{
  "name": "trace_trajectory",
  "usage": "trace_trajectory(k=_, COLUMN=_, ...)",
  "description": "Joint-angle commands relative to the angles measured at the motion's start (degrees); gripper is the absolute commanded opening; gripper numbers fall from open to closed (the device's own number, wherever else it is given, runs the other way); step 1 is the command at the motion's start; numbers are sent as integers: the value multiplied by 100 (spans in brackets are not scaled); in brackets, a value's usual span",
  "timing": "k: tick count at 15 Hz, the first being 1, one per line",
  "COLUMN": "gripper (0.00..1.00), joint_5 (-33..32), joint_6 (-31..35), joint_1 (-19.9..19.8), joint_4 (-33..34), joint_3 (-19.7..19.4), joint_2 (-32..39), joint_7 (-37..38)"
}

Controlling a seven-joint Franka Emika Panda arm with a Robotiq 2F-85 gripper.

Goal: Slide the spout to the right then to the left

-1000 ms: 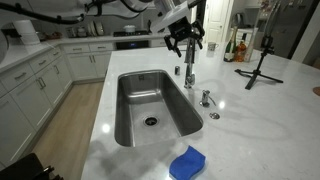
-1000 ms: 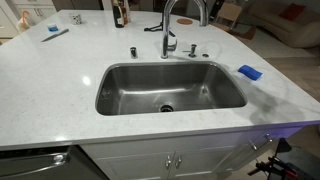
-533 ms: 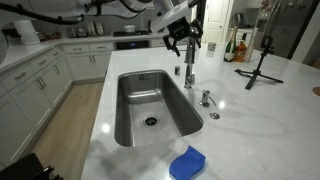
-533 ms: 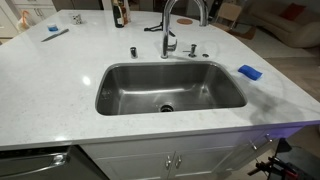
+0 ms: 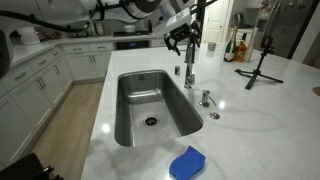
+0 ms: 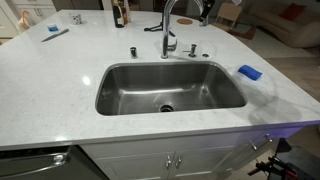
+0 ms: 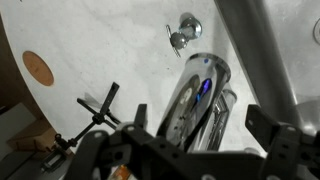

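Note:
The spout (image 5: 189,68) is a tall chrome gooseneck tube behind the steel sink (image 5: 135,95). It shows in both exterior views, arching up from its base (image 6: 167,30). My gripper (image 5: 183,38) hangs at the top of the arch, near the spout's outlet end (image 6: 206,11). In the wrist view the shiny spout (image 7: 195,95) runs between my two dark fingers (image 7: 190,145). The fingers stand wide apart on either side of it, open. I cannot tell whether either finger touches the tube.
Small chrome fittings (image 5: 206,98) stand beside the spout base. A blue sponge (image 5: 186,163) lies on the white counter near the sink (image 6: 249,72). A black tripod (image 5: 262,60) and bottles (image 5: 238,48) stand further back. A knife lies on the counter.
My gripper has shifted sideways at the arch. The spout shows no clear movement.

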Motion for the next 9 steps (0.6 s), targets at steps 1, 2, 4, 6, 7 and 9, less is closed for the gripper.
trace_trajectory(k=1, gripper=100, joint_5=383, joint_6=602, joint_1=-209, joint_4=-166, joint_3=271, joint_2=-55, joint_7=-195)
trace_trajectory(k=2, gripper=100, joint_5=453, joint_6=758, joint_1=-238, joint_4=-167, joint_3=308, joint_2=-40, joint_7=-179)
trace_trajectory(k=4, gripper=100, joint_5=570, joint_6=985, joint_1=-314, joint_4=-180, joint_3=391, joint_2=-27, joint_7=-199)
trace_trajectory(k=6, gripper=100, joint_5=618, joint_6=1083, joint_1=-364, joint_4=-193, joint_3=430, joint_2=-21, joint_7=-200)
trace_trajectory(k=7, gripper=100, joint_5=601, joint_6=1073, joint_1=-378, joint_4=-194, joint_3=429, joint_2=-19, joint_7=-180)
trace_trajectory(k=9, gripper=100, joint_5=508, joint_6=1028, joint_1=-384, joint_4=-208, joint_3=386, joint_2=-18, joint_7=-158)
